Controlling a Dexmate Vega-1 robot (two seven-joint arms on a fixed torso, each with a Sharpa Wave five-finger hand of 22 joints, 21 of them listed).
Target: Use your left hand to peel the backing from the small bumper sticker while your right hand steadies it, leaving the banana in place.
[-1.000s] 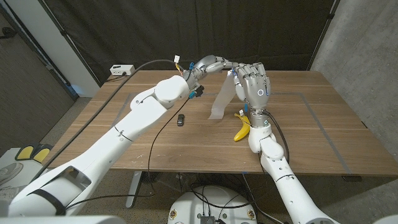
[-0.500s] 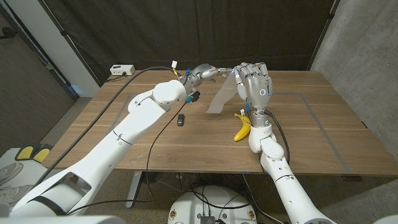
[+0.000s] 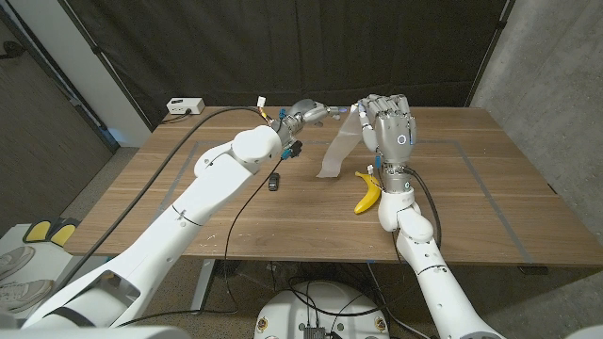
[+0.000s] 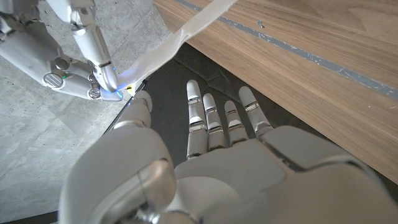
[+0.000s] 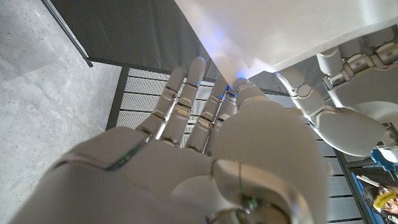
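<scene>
1. Over the far middle of the bench (image 3: 490, 202), in the head view, your right robot hand (image 3: 386, 127) stands raised with its fingers upright, holding the top corner of the bumper sticker (image 3: 336, 151). The pale strip hangs down at a slant, its lower end at or just above the wood. Your left robot hand (image 3: 309, 111) reaches in from the other side, its fingertips just short of the same top corner. The banana (image 3: 366, 193) lies on the bench just beside the right forearm, apart from the strip. A small dark object (image 3: 273, 182) lies near the left arm, and a white box (image 3: 185, 105) sits at the far left corner.

2. In the left wrist view, your left robot hand (image 4: 217, 162) has its long fingers straight and side by side, while its thumb tip is near the strip's (image 4: 180, 37) end, where the right robot hand's fingertips (image 4: 102, 78) pinch it.

3. In the right wrist view, your right robot hand (image 5: 205, 155) presses fingertips against the sticker's (image 5: 292, 28) edge; the left robot hand (image 5: 348, 106) is just beside.
</scene>
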